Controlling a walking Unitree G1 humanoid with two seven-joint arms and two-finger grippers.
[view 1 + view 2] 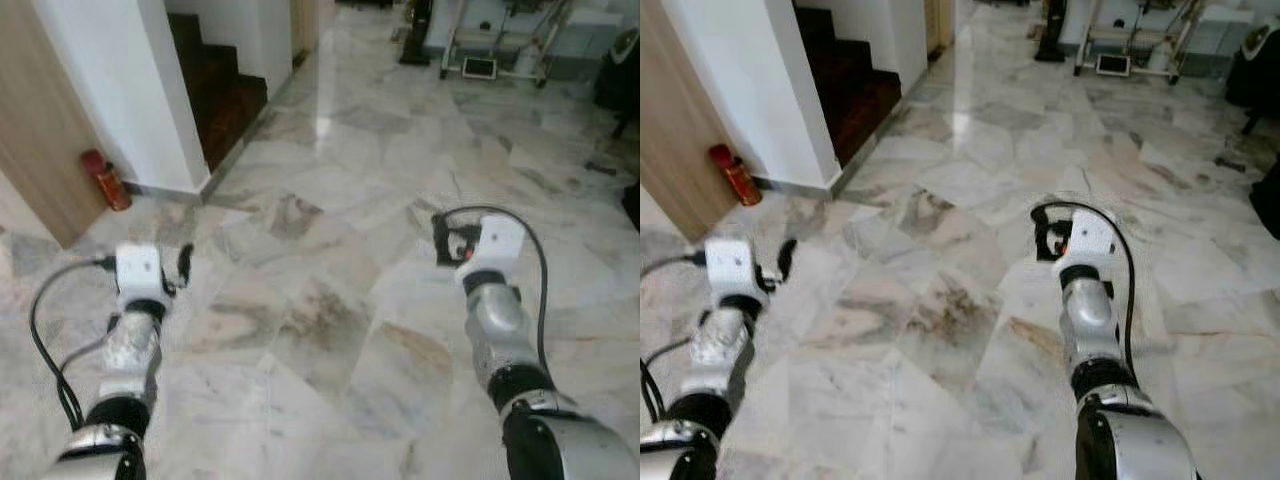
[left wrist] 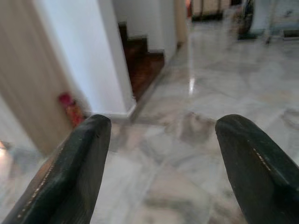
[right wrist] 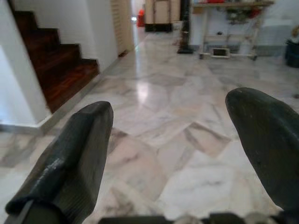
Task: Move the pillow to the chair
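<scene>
Floor: marble tiles (image 1: 330, 330), grey-white with brown veining, glossy, with a bright reflection patch toward the far end.
Wall: white wall corner (image 1: 120, 90) on the robot's left, beside a wood-grain panel (image 1: 30, 130).
Stairs: dark wooden steps (image 1: 215, 80) rising behind the white wall corner.
Far furniture: white-framed stand (image 1: 500, 40) at the far end of the room; blurred, possibly a cart or rack.
Left arm: silver, extended forward and low over the floor, black cable looping beside it.
Right arm: silver, extended forward over the floor, black cable arching over the wrist.
Left tool (image 2: 159, 158): two black fingers (image 2: 70, 172) set wide apart, nothing between them, pointing toward the wall corner.
Right tool (image 3: 168, 158): fingers spread wide, holding nothing, pointing down the open floor.
Red object: small red cylinder (image 1: 105, 180) standing on the floor at the base of the wood-grain panel, near the white wall corner.
Pillow and chair: location cannot be told from these views.
</scene>
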